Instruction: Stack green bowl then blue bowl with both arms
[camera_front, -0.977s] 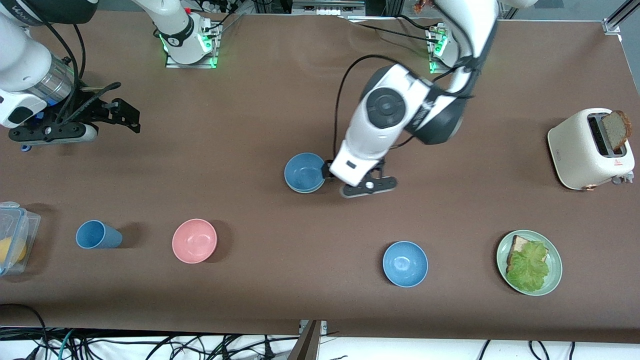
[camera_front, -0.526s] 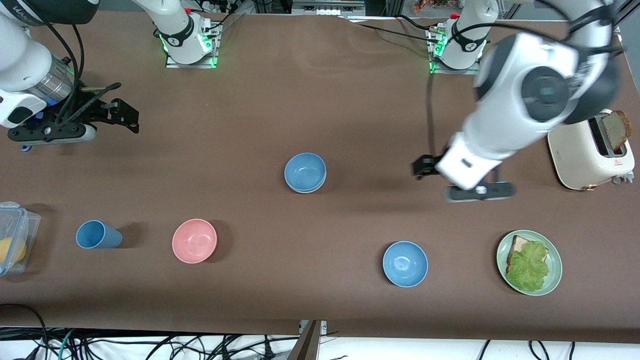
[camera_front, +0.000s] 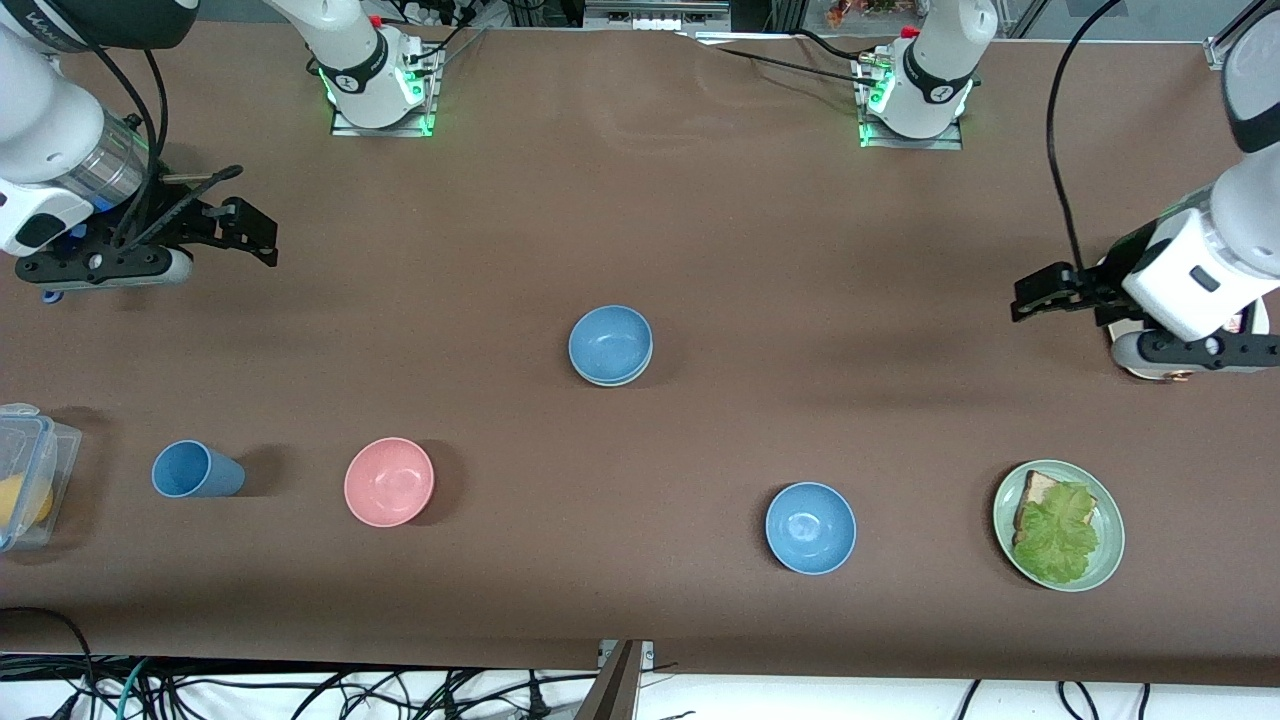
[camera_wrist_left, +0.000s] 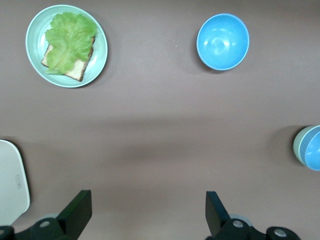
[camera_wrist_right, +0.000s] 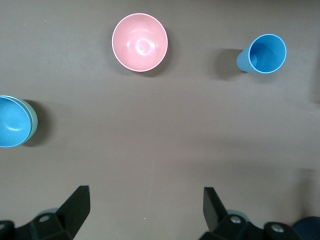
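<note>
**Blue bowl nested in green bowl at mid-table**

Where the brown table's middle lies, we see the small round mid-blue bowl sitting inside the small pale sage-green bowl, whose rim peeks out beside it. Taking that stack as our landmark, the left gripper hangs toward the left arm's end of the table, over the cream toaster, fingers spread and empty. The right gripper waits toward the right arm's end, likewise spread, gripping nothing. A second plain blue bowl sits nearer the front camera than the stack.
</note>
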